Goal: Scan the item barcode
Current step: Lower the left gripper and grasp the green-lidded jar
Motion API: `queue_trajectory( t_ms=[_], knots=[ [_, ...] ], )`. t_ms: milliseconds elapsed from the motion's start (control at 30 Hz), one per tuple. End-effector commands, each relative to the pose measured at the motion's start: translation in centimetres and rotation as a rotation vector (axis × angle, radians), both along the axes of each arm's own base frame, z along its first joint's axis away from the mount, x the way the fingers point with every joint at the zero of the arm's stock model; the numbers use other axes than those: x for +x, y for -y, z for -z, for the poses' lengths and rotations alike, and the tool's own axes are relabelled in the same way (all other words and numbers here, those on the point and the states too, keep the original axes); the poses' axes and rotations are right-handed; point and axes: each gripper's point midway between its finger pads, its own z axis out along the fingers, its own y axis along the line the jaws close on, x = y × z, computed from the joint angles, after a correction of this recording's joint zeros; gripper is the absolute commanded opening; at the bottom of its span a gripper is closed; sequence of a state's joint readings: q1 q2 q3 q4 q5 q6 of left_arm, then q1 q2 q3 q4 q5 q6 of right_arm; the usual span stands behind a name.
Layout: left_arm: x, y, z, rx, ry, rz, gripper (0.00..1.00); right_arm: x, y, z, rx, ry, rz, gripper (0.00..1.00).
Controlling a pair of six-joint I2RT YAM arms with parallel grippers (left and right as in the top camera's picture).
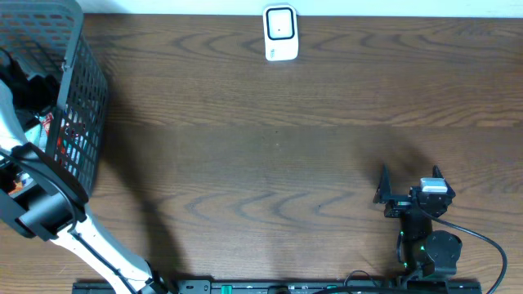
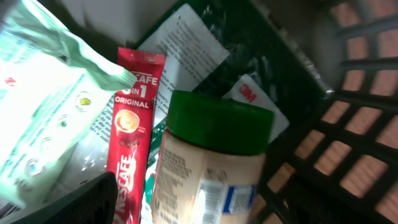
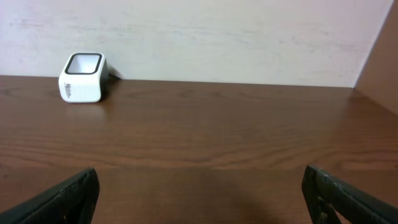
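No item in hand; scan outstanding.
Left tool (image 1: 31, 88) hangs open just above the jar (image 2: 211, 162) in the basket (image 1: 82, 106); right tool (image 3: 199, 202) open, empty, scanner (image 3: 83, 78) far ahead-left.

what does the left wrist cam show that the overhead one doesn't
Only the left wrist view: a green-lidded jar, a pale green pouch and the Nescafe print on a red sachet. Only the overhead: the white scanner at the far edge of the table, and the right gripper, fingers open. Both: the dark mesh basket.
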State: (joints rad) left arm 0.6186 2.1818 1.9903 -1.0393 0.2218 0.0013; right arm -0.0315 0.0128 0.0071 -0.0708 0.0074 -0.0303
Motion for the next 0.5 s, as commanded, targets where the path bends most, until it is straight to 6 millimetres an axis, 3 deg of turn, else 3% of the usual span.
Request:
queue_trajectory(
  t_ms=[0,333,467],
  knots=[
    [0.2,0.6,1.1,-0.019,-0.012,0.030,0.87,0.0,0.2,0.2,-0.004,-0.006,0.009,0.99],
    [-0.2,1.2,2.5,-0.042,-0.046,0.037,0.83,0.0,0.2,0.2,-0.004,-0.006,0.008,0.99],
    [-0.5,1.1,4.0,-0.032,-0.063,0.036,0.83,0.0,0.2,0.2,-0.004,-0.006,0.008,0.99]
  ],
)
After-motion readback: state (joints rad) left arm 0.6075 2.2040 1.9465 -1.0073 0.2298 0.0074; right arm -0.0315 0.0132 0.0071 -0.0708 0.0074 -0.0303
